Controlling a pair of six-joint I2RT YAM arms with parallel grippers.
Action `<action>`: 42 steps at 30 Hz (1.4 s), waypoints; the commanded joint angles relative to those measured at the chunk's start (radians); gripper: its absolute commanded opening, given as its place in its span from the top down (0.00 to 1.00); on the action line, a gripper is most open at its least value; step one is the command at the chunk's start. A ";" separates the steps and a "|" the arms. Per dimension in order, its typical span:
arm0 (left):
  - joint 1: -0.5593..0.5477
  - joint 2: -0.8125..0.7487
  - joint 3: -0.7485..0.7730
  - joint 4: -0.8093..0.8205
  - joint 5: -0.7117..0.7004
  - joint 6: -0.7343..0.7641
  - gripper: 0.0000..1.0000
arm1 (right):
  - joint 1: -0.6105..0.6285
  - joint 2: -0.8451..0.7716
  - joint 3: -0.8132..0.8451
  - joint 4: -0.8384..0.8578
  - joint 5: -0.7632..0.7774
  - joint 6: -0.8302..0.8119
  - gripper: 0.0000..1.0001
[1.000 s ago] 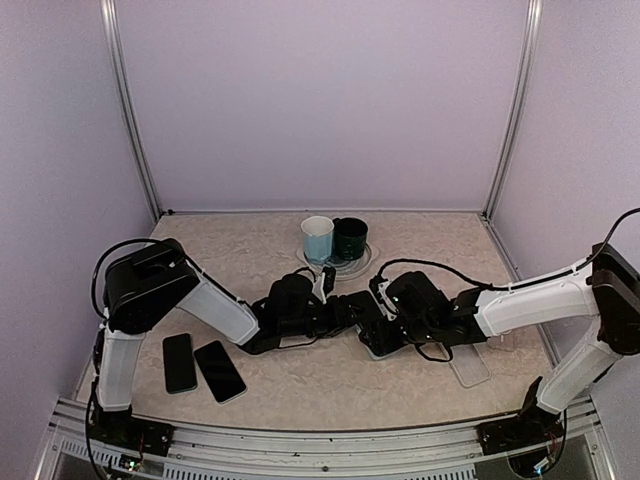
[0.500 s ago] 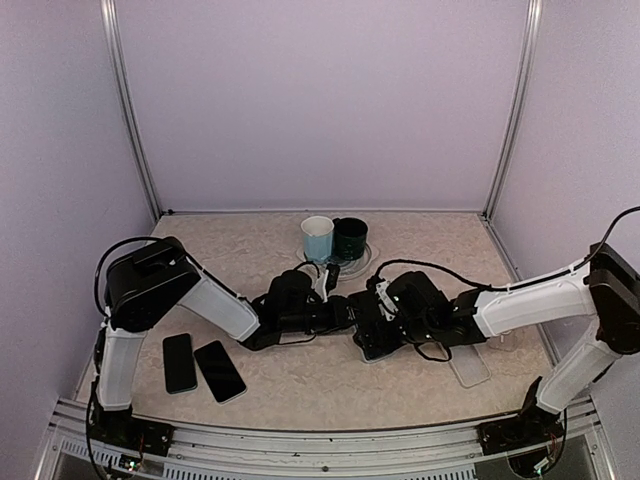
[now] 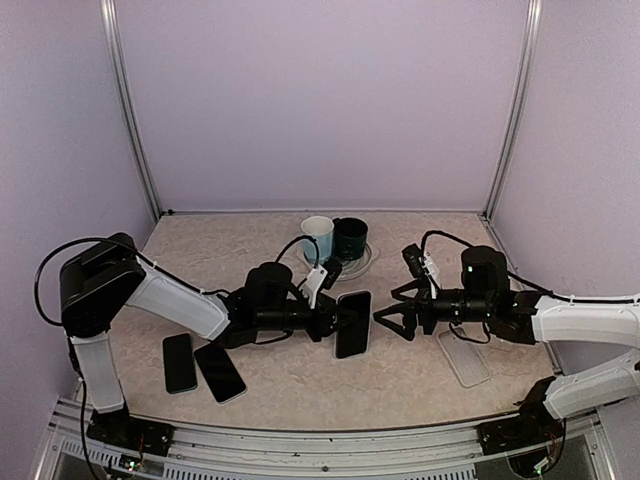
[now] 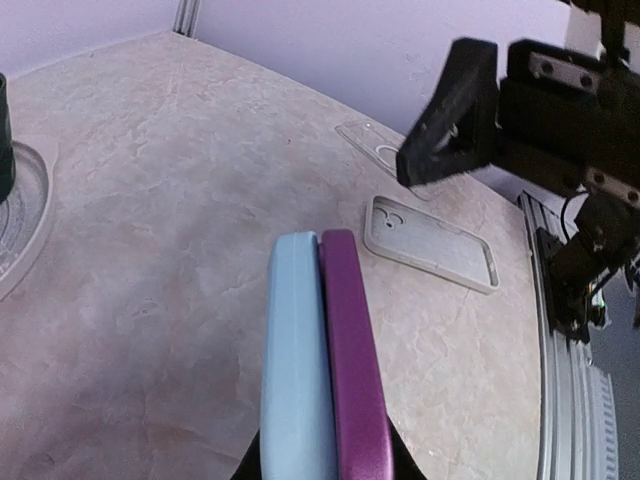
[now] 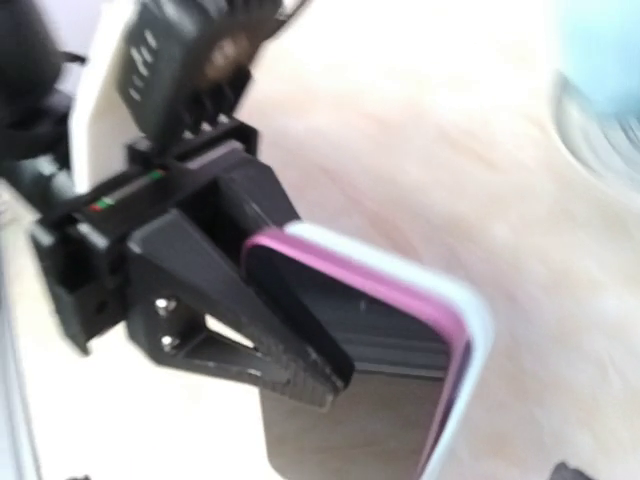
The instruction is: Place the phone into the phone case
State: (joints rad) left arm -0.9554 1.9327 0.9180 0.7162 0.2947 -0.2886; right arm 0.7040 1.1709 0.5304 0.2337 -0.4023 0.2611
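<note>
Purple along its edge, the phone [image 3: 352, 323] is clamped at its long side between the fingers of the left end effector [image 3: 337, 320]. The pale blue phone case [image 4: 295, 380] lies flat against it inside the same grip. In the left wrist view the two read as separate bands, blue beside purple. In the right wrist view a pale rim runs round the purple one. The phone therefore looks at least partly in the case, though I cannot tell whether every corner is home.

A second ago both arms were huddled together over this pair at the middle of the bench [image 3: 300, 400]. Since then the left end effector has closed on it and now carries it alone, apparently off the surface. The right end effector [image 3: 390, 318] has let go and drawn back. Its jaws stand wide apart with nothing between them, just to the right of the phone and pointing at it.

This reads as a handover. The left arm steadies the pair while the right is free to come back in and press the phone fully into the case, if it is not seated already.

A clear case [image 3: 462, 358] lies on the bench just behind and to the near side of the right end effector, untouched. Two spare phones [image 3: 198, 366] lie well behind the left one, by its arm.
</note>
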 commanded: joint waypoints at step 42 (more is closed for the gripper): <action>-0.151 -0.538 -0.030 -0.215 0.067 0.408 0.01 | 0.113 -0.176 0.173 0.162 -0.331 -0.263 1.00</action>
State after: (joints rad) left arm -1.1007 1.4204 0.9142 0.4862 0.3573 0.0715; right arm 0.8227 1.0710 0.6476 0.2924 -0.7204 -0.0250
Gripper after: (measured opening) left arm 0.988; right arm 0.092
